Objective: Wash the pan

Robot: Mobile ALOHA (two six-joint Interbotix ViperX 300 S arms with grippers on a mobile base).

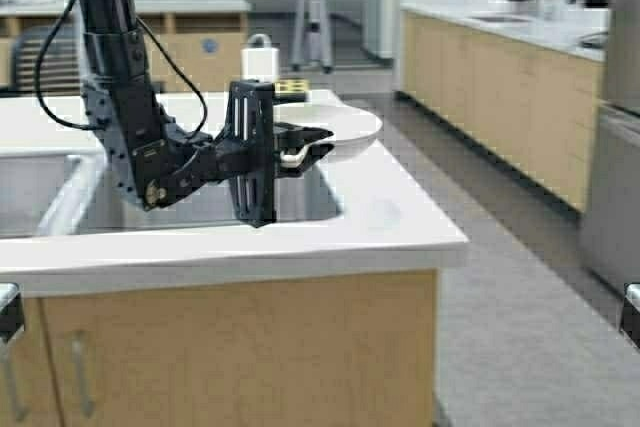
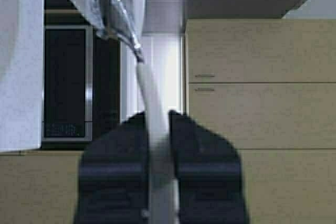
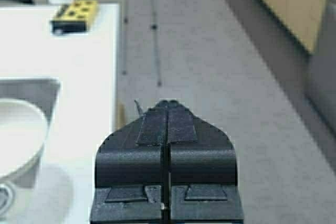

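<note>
Pan (image 1: 340, 129) lifted at sink's (image 1: 200, 209) right rim, handle pinched by left gripper (image 1: 300, 150); right gripper (image 3: 167, 109) pressed together, idle beside counter (image 1: 390, 222). Picked up; washing apparently still pending.

left hand (image 1: 312, 142): arm reaching forward, fingers clamped; right hand (image 3: 167, 109): fingers pressed together
</note>
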